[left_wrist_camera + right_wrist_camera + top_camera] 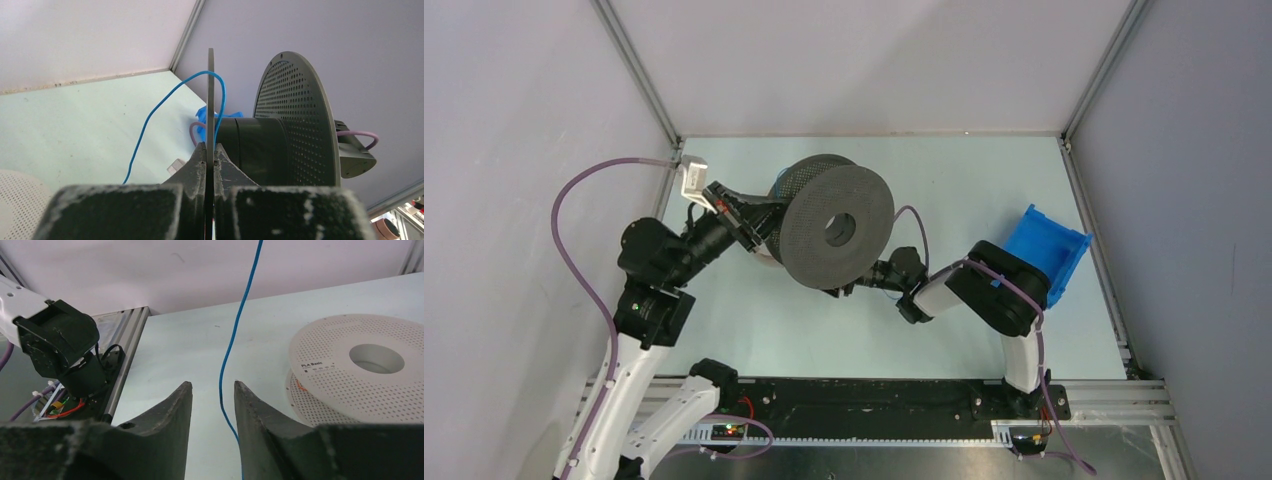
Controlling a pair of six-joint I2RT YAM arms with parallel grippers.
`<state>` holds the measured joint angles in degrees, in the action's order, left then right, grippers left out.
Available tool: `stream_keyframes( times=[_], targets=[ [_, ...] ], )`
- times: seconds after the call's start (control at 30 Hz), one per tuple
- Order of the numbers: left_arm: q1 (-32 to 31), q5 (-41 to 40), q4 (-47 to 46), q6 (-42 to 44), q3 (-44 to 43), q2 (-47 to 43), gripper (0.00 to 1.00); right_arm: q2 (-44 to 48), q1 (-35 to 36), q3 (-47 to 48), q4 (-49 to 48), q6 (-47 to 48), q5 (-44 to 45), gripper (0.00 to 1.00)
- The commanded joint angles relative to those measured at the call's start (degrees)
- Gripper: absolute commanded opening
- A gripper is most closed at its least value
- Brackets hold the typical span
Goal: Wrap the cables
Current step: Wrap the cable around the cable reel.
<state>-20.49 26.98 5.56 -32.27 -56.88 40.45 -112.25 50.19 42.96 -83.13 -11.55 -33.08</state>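
The left gripper (210, 150) is clamped on the thin flange of the dark grey spool (295, 125), which is held on edge above the middle of the table (984, 180). The right gripper (212, 390) has its jaws apart (a clear gap), and the blue cable (235, 335) hangs between them. The cable loops over the gripped flange. A white spool (360, 360) lies flat on the table, and a reddish strand (298, 385) under its top flange is possibly the second cable.
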Motion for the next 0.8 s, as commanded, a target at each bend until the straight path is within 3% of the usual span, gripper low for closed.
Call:
stream_keyframes(
  times=[0.0,0.13,0.2,0.27,0.3,0.37,0.57,0.77],
  targets=[
    [0.0,0.1,-8.7,-3.8,-0.2,-1.3,0.0,-1.6,0.8,2.4,-3.5,-1.6,-0.2,0.43],
    [0.0,0.0,-9.9,-4.6,0.4,-1.8,0.0,-2.3,1.1,3.2,-3.5,-2.7,0.4,0.48],
    [0.0,0.2,-10.1,-4.7,0.4,-1.8,0.0,-2.4,1.1,3.3,-3.5,-3.2,0.9,0.41],
    [0.0,0.2,-10.2,-4.4,0.4,-1.9,0.0,-2.3,1.0,3.4,-3.5,-3.5,1.4,0.24],
    [0.0,0.3,-10.2,-4.3,0.6,-1.9,0.0,-2.2,0.9,3.4,-3.5,-4.5,1.6,0.1],
    [0.0,1.1,-10.2,-3.8,0.7,-1.9,0.0,-1.8,-0.1,3.2,-3.5,-7.8,2.6,0.0],
    [-0.1,7.6,-8.8,-0.5,1.2,-1.6,0.0,2.6,-8.0,-0.8,-3.5,-13.7,6.7,0.0],
    [0.1,3.0,4.7,9.2,1.0,-4.6,0.0,9.7,-17.1,-6.0,-3.3,-18.8,8.4,0.0]
  ],
)
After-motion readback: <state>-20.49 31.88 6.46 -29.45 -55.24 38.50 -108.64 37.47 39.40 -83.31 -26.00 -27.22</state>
